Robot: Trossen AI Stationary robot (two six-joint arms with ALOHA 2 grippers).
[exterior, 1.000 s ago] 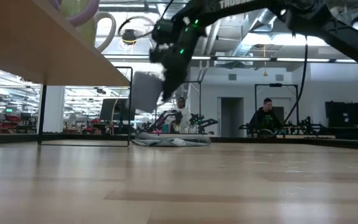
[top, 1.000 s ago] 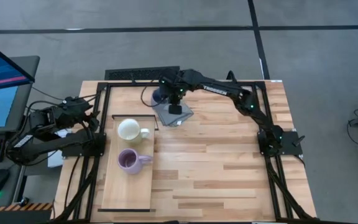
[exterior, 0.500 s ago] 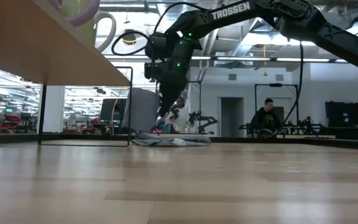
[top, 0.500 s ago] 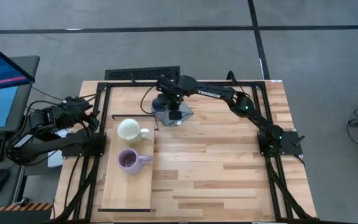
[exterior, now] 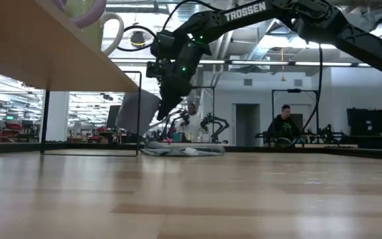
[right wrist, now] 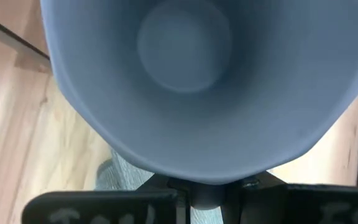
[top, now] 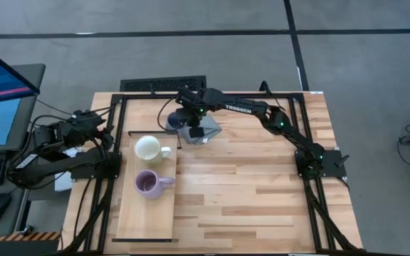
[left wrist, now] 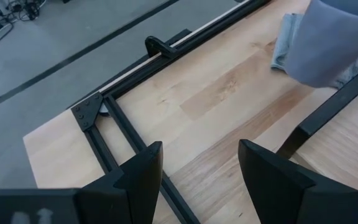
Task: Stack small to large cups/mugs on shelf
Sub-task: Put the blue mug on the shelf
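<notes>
My right gripper (top: 188, 125) is shut on the grey-blue mug (top: 174, 121), which hangs over the table's far side, between the grey cloth (top: 206, 132) and the shelf's (top: 144, 213) far end. In the low view the mug (exterior: 138, 110) is tilted and clear of the tabletop. A cream-white mug (top: 148, 148) and a purple mug (top: 146, 183) stand upright on the shelf board. My left gripper (left wrist: 197, 165) waits open at the table's left edge, holding nothing. My right gripper holds the grey-blue mug by its handle, on the side nearest the wrist. The mug's open mouth faces back along the fingers and its wall hides the contact itself. The fingers slant down from the table's right. The mug is lifted clear and tilted.
The crumpled grey cloth (exterior: 181, 149) lies on the tabletop at the far side, just right of the shelf. The shelf's dark frame bars (left wrist: 334, 112) stand around the board. A dark keyboard-like bar (top: 164, 84) lies beyond the far edge. People sit in the room behind (exterior: 284, 126).
My right gripper has gone down and toward the table's left edge with the grey-blue mug, rolling at the wrist. The mug has shifted from above the cloth toward the shelf's far end, staying clear of the table.
</notes>
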